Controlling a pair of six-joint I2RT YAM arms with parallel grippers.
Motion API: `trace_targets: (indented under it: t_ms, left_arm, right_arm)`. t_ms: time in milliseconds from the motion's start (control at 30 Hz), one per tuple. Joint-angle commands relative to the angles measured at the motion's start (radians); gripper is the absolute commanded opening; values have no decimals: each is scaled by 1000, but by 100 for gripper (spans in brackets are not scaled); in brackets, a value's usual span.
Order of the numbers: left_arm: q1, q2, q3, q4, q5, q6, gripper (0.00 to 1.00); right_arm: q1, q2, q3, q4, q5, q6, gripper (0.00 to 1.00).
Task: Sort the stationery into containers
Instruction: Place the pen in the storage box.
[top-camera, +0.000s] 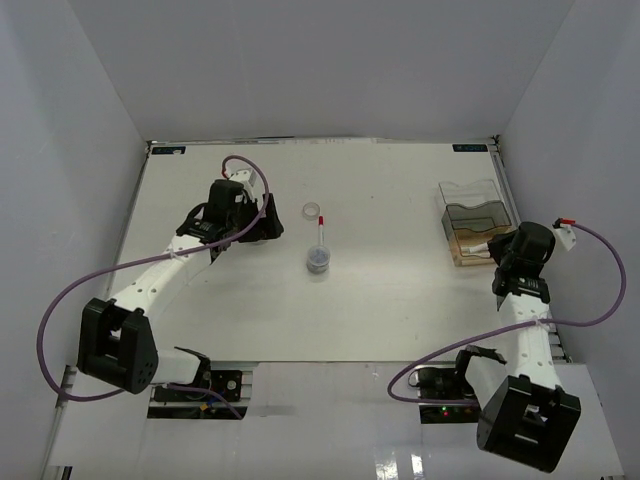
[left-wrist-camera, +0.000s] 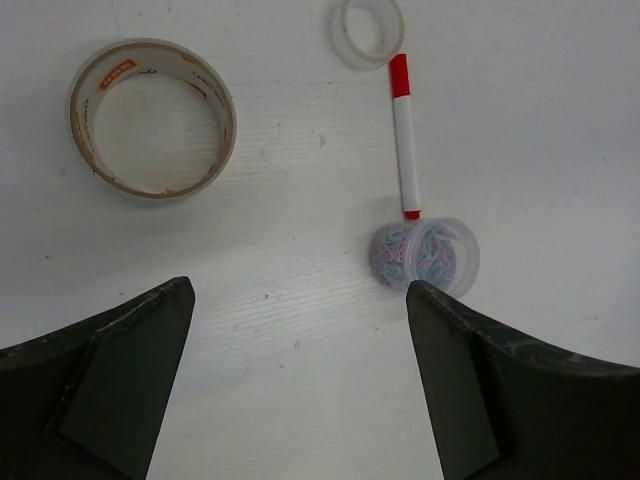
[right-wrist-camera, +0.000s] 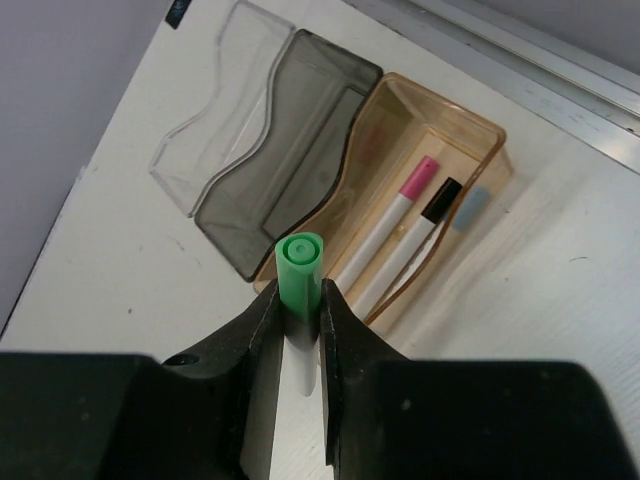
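My right pincer (right-wrist-camera: 298, 302) is closed tight on the green marker (right-wrist-camera: 299, 268), gripping the white barrel just under the cap. It hangs over the near end of the organiser (right-wrist-camera: 262, 150), which sits by the right edge of the worktop (top-camera: 400, 310), towards the far right corner. The pink marker (right-wrist-camera: 395, 215) and black marker (right-wrist-camera: 420, 235) lie side by side in the tan tray (right-wrist-camera: 487, 150).

I judge this step to be dropping the green one in with them. To do it well I'd turn the wrist until the barrel runs parallel to those two. Then I'd move over the bare strip beside the pink one and come down inside the walls before letting go. Released high or crooked, it could bridge the rim or roll out.

My left pincer (left-wrist-camera: 300, 300) is wide open and holds nothing. It hovers towards the far left of the worktop, near the tape roll (left-wrist-camera: 130, 68), clear ring (left-wrist-camera: 343, 40), red marker (left-wrist-camera: 405, 150) and tub (left-wrist-camera: 425, 255).
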Motion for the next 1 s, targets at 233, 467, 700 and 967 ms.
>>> trace_targets:
  t_ms: [233,467,700,967]
  left_arm:
    - [23,-64,-28,27,-4,11,98]
    - [29,-64,-27,24,-17,12,98]
    - [34,-62,-28,24,-17,17,98]
    - [35,-50,-26,19,-18,20,98]
  right_arm:
    - [-91,147,87,59,-77,32,8]
    - [-94,238,99,131,-111,72,8]
    - [-94,279,50,186,-118,124,13]
    - [-94,319,-22,249,-111,177,15]
